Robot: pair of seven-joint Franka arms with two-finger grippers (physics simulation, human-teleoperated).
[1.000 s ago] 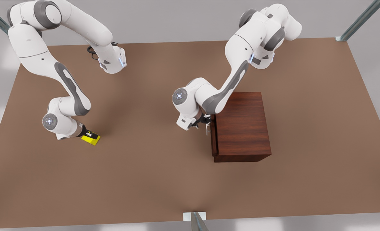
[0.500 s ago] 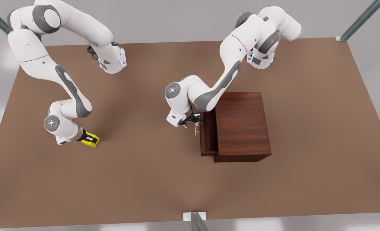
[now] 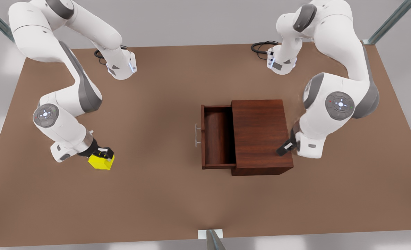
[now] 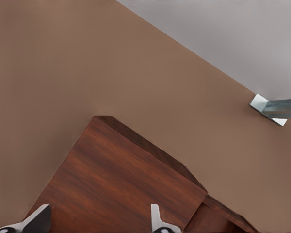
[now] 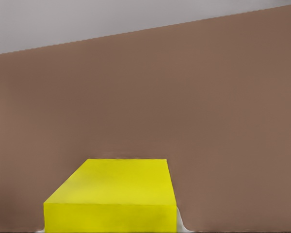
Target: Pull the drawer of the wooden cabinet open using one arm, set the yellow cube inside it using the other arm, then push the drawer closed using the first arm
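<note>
- Front view: the right gripper (image 3: 103, 154), at that view's left, is bent low with its fingers clenched on the yellow cube (image 3: 101, 162), which looks just clear of the bench (image 3: 156, 194).
- The left gripper (image 3: 284, 148) hangs over the wooden cabinet (image 3: 260, 135) near its back corner; in the left wrist view its fingers (image 4: 157, 221) stand apart, released.
- The bench is plain brown, with grey surroundings and metal struts at its edges.
- The drawer (image 3: 217, 139) is pulled farther out than half a second ago, its handle (image 3: 196, 135) let go; the left arm has swung away to the cabinet's far side.
</note>
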